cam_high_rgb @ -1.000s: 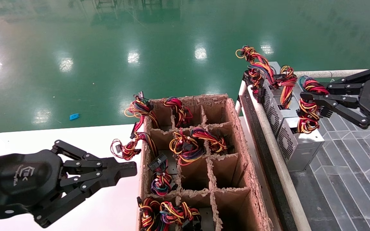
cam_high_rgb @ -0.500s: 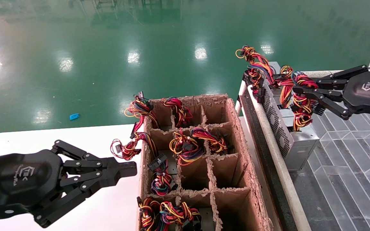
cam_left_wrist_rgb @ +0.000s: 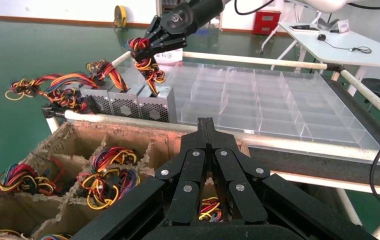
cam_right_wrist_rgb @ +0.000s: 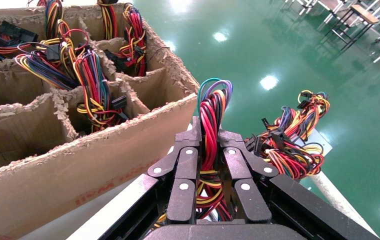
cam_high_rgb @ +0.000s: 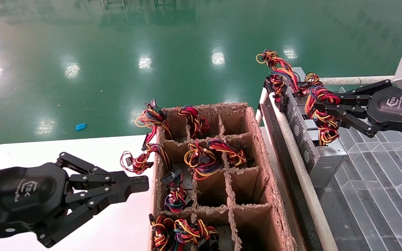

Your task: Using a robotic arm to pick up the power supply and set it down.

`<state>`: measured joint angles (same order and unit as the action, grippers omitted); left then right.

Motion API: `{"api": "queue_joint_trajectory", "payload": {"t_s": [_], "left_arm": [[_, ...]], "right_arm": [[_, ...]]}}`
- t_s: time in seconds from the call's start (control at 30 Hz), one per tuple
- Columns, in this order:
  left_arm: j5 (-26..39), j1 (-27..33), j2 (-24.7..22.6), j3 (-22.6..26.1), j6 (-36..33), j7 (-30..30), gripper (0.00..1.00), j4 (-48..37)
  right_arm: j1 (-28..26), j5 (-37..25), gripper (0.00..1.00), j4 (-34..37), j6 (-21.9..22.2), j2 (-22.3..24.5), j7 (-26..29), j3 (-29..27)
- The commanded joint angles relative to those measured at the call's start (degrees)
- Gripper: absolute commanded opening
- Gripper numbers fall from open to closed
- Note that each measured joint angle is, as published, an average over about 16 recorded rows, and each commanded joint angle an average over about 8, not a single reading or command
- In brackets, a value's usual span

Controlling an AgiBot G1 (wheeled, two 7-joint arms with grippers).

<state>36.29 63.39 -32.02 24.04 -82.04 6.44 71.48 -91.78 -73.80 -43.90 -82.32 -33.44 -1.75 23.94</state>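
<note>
My right gripper point(cam_high_rgb: 318, 101) is shut on the wire bundle point(cam_high_rgb: 321, 116) of the power supply point(cam_high_rgb: 323, 158), a grey metal box with a perforated side. The box stands at the near end of a row of like boxes, just inside the rail; I cannot tell whether it rests on the tray. In the right wrist view, red, yellow and black wires point(cam_right_wrist_rgb: 213, 107) run up between the shut fingers of the right gripper point(cam_right_wrist_rgb: 209, 137). The left wrist view shows the right gripper point(cam_left_wrist_rgb: 145, 46) from afar, above the power supply point(cam_left_wrist_rgb: 159, 104). My left gripper point(cam_high_rgb: 141, 183) is shut and empty over the white table.
A divided cardboard box point(cam_high_rgb: 257, 146) holds several more wired units. Two other grey units point(cam_high_rgb: 293, 104) with tangled bundles stand behind the held one. A white rail point(cam_high_rgb: 302, 174) borders a clear compartment tray point(cam_high_rgb: 379, 181). The white table point(cam_high_rgb: 82, 150) lies to the left.
The right gripper has carried the bundle leftward and down, and the grey box has shifted closer to the rail, in line with the other units. The left arm has not moved.
</note>
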Motion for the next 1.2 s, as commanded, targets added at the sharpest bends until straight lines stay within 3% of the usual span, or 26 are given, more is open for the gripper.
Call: {"api": "queue_joint_trajectory", "payload": {"t_s": [0.03,0.5,0.97,1.2], "left_arm": [[0.00,0.00,0.00,0.00,0.00,0.00,0.00,0.00],[0.00,0.00,0.00,0.00,0.00,0.00,0.00,0.00],[0.00,0.00,0.00,0.00,0.00,0.00,0.00,0.00],[0.00,0.00,0.00,0.00,0.00,0.00,0.00,0.00]], "right_arm": [[-0.26,-0.17,1.00,0.33,-0.40,-0.12,0.02,0.18],[-0.75,1.21,1.00,-0.93,-0.93,0.56,1.06,-0.61],[0.59,10.03,1.00,0.41,-2.48,0.66,-1.85,-5.25],[3.22,12.35,1.00,-2.23,-2.58,0.45,-0.83,-5.69]]}}
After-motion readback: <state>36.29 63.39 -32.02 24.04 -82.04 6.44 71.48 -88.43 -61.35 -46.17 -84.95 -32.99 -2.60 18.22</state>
